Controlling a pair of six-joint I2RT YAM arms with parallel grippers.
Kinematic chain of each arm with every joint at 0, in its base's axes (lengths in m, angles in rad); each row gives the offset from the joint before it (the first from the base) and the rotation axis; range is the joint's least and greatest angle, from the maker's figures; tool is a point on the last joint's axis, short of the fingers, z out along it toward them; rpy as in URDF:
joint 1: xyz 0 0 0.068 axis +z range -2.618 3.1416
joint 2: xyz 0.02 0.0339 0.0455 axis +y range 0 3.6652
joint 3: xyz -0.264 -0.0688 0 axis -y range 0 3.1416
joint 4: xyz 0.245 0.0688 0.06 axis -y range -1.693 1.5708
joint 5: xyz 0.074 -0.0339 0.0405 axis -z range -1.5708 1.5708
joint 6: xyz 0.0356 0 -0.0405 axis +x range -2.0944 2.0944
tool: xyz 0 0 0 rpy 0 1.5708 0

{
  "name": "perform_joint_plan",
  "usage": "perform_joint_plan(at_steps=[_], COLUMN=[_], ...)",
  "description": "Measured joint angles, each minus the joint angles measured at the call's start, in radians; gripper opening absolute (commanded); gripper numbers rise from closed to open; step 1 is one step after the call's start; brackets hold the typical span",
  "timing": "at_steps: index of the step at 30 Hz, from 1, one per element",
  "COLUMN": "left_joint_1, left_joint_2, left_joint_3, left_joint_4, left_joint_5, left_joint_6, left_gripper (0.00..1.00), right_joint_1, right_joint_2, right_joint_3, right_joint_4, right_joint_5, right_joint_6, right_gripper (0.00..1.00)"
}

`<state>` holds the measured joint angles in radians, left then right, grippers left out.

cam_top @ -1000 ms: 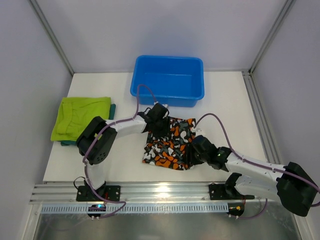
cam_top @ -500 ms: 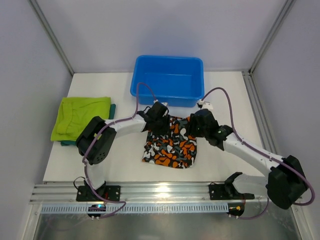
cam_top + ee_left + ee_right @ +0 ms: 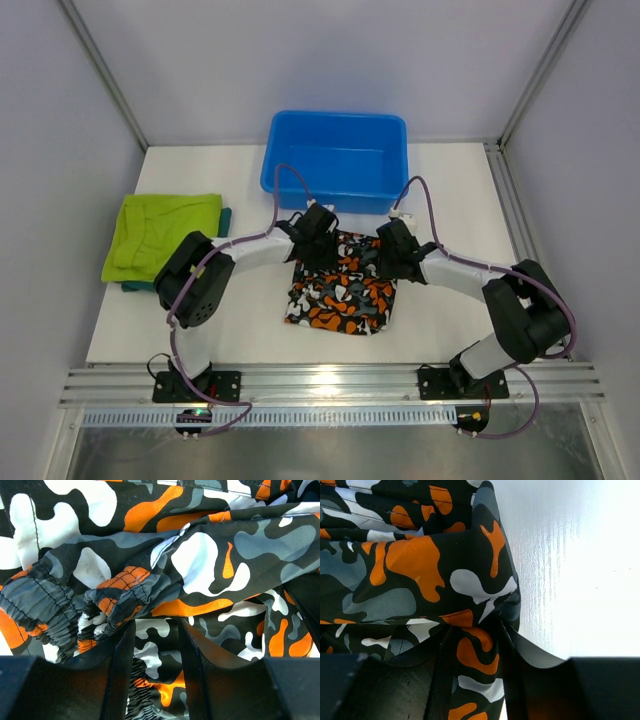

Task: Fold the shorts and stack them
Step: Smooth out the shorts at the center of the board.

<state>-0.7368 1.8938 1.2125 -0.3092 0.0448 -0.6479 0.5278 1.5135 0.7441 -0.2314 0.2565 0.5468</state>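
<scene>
Right now the left gripper (image 3: 156,630) is part open over the camouflage shorts (image 3: 340,295). In its wrist view the orange, black, white and grey print runs down between the two dark fingers (image 3: 120,670), and the gathered elastic waistband bunches just past their tips. The right gripper (image 3: 472,635) is closed on that cloth, with a pinched fold drawn in between its fingers (image 3: 512,650) and creases fanning out from the grip. The bare white table (image 3: 460,200) shows beside that fold.

From above, the two grippers sit at the far edge of the camouflage shorts — the left one at the far left corner, the right one at the far right corner. Both arms reach inward toward each other. The rest of the garment lies spread on the table toward the near side, near the middle.

Just beyond the grippers stands the blue tub (image 3: 335,190), close to the cloth's far edge. Well apart, at the table's left side, the lime shorts (image 3: 160,232) lie folded on top of the teal shorts (image 3: 226,216). Only slivers of the teal pair show, at the right and near edges.
</scene>
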Motion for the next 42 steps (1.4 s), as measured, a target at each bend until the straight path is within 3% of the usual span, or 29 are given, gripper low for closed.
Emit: perform_joint_plan(at_steps=[6,12,16,22,25,32,36,42], left_joint_1=[-0.001,-0.025,-0.064,-0.084,-0.084,-0.085,-0.085,-0.085], left_joint_2=[-0.027,-0.162,-0.266,-0.326,-0.318,-0.361,-0.411,-0.413], left_joint_3=[0.024,0.055,0.018,-0.226,-0.346,-0.406,-0.408,-0.400], left_joint_4=[-0.065,-0.143,-0.124,-0.021,-0.001,0.035,0.011,-0.018], left_joint_5=[-0.010,-0.016,0.001,0.046,0.047,0.041,0.019,-0.027], left_joint_6=[0.002,0.003,-0.002,-0.040,-0.066,-0.090,-0.088,-0.079], left_gripper=[0.45,0.47,0.47,0.46,0.45,0.45,0.46,0.46], right_joint_1=[-0.003,-0.007,-0.003,0.027,0.040,0.047,0.047,-0.018], right_joint_2=[-0.063,-0.262,-0.405,-0.476,-0.475,-0.526,-0.544,-0.332], right_joint_3=[0.039,0.090,-0.053,-0.350,-0.423,-0.402,-0.261,-0.065], right_joint_4=[-0.102,-0.171,-0.094,0.043,0.088,0.062,0.015,0.143], right_joint_5=[-0.022,-0.140,-0.301,-0.471,-0.512,-0.506,-0.475,-0.487], right_joint_6=[-0.037,-0.071,-0.066,0.006,0.040,0.055,0.039,0.005], right_gripper=[0.41,0.41,0.41,0.42,0.42,0.41,0.42,0.42])
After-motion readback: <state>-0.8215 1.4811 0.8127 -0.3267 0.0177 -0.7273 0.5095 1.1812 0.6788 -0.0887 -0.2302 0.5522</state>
